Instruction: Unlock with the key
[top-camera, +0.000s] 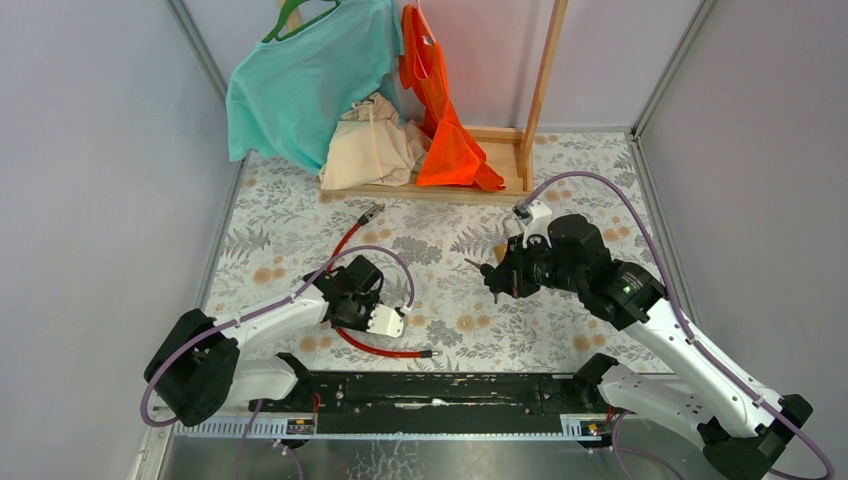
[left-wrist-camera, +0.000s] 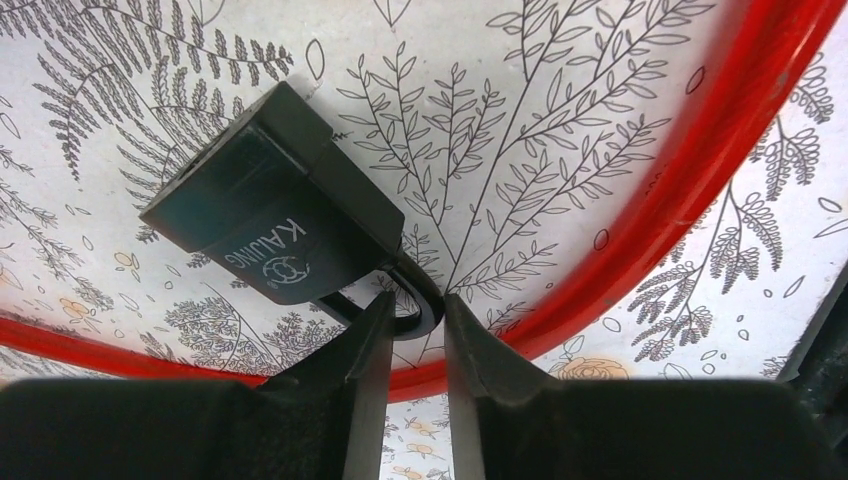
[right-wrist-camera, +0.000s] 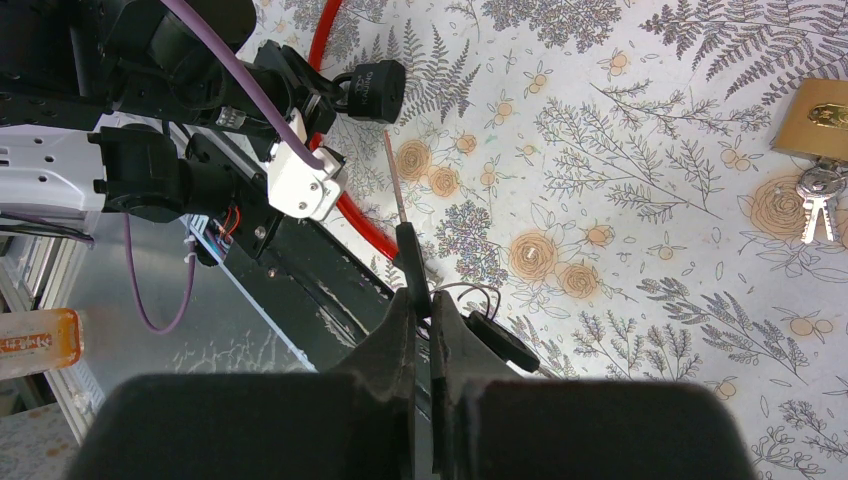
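A black cable lock (left-wrist-camera: 270, 210) marked KAIJING lies on the floral cloth, beside a red cable (left-wrist-camera: 690, 170). My left gripper (left-wrist-camera: 415, 305) is part open around the lock's black loop (left-wrist-camera: 428, 300). In the top view the left gripper (top-camera: 355, 290) sits over the red cable (top-camera: 345, 240). My right gripper (right-wrist-camera: 420, 300) is shut on a black-headed key (right-wrist-camera: 410, 255) whose blade points toward the lock (right-wrist-camera: 375, 85), well short of it. A second black key (right-wrist-camera: 505, 342) hangs from its wire ring. In the top view the right gripper (top-camera: 495, 275) is right of the left one.
A brass padlock (right-wrist-camera: 815, 118) with silver keys (right-wrist-camera: 815, 200) lies behind the right gripper. A wooden rack (top-camera: 540, 90) at the back holds a teal shirt (top-camera: 300, 80), an orange vest (top-camera: 445, 130) and a cream bag (top-camera: 370, 150). A black rail (top-camera: 430, 390) runs along the near edge.
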